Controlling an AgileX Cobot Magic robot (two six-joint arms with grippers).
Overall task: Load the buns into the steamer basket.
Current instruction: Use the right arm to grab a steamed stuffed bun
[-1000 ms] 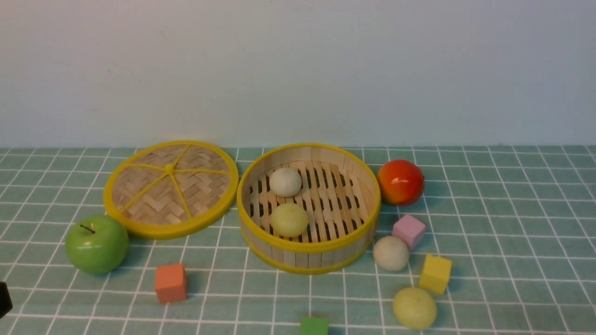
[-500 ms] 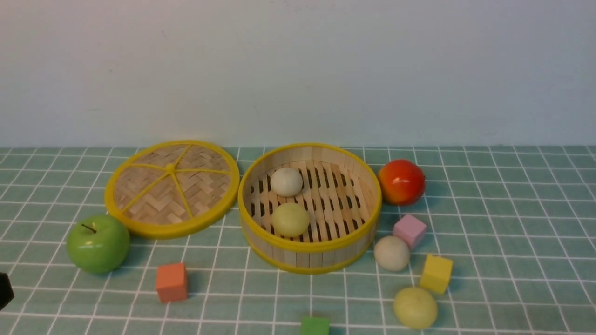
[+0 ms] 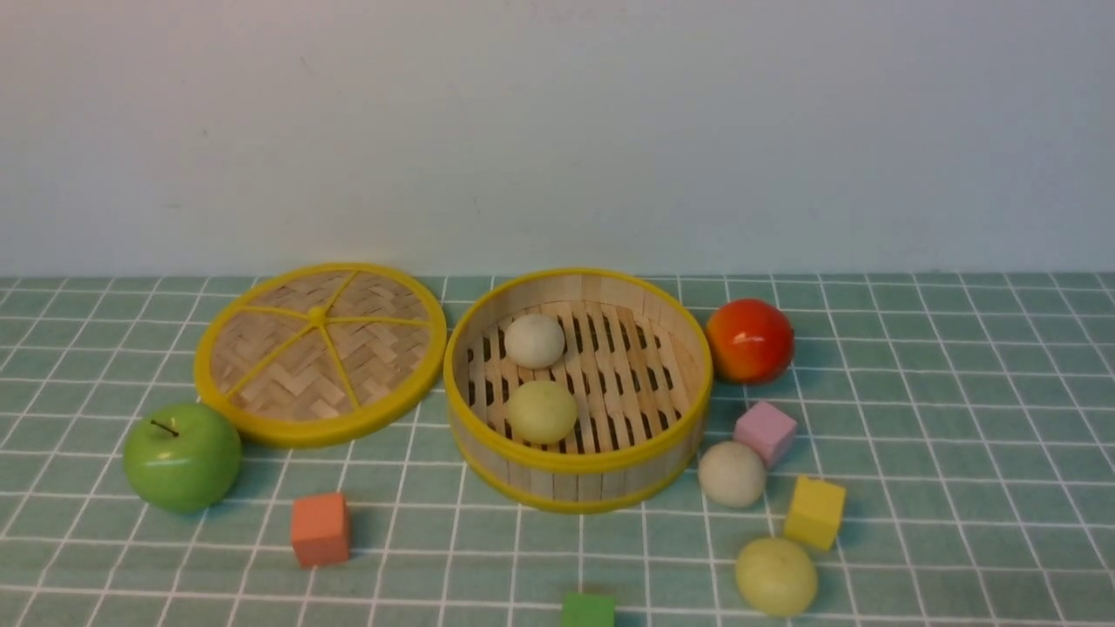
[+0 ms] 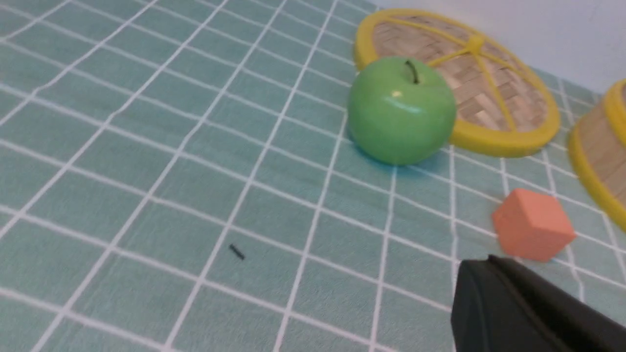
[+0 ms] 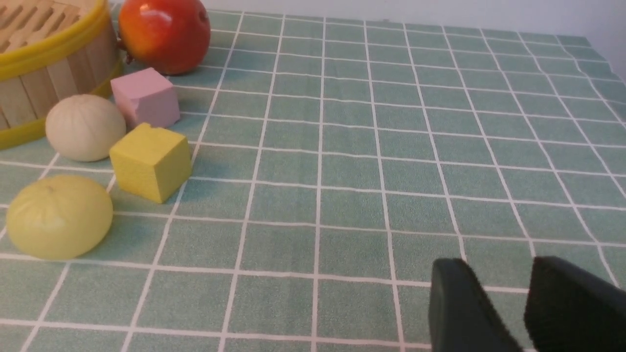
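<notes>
Two buns (image 3: 534, 340) lie in the steamer basket (image 3: 577, 488); two more buns (image 3: 732, 474) sit outside, near it. Right gripper (image 5: 501, 278) jaws stand narrowly apart, empty; left gripper (image 4: 518, 303) jaws are shut.

Buns — four in all. Off-white, two: the farther off-white bun (image 3: 534, 340) and the nearer off-white bun (image 3: 732, 474). Pale yellow-green, two: the farther yellow-green bun (image 3: 542, 411) and the nearer yellow-green bun (image 3: 775, 576). Steamer basket (image 3: 575, 483), one. Woven lid (image 3: 319, 353), one. Apples, two: green apple (image 3: 181, 456), red apple (image 3: 749, 340). Cubes — four from where I stand, one of each colour: orange cube (image 3: 320, 529), pink cube (image 3: 765, 433), yellow cube (image 3: 814, 512), green cube (image 3: 587, 610).
</notes>
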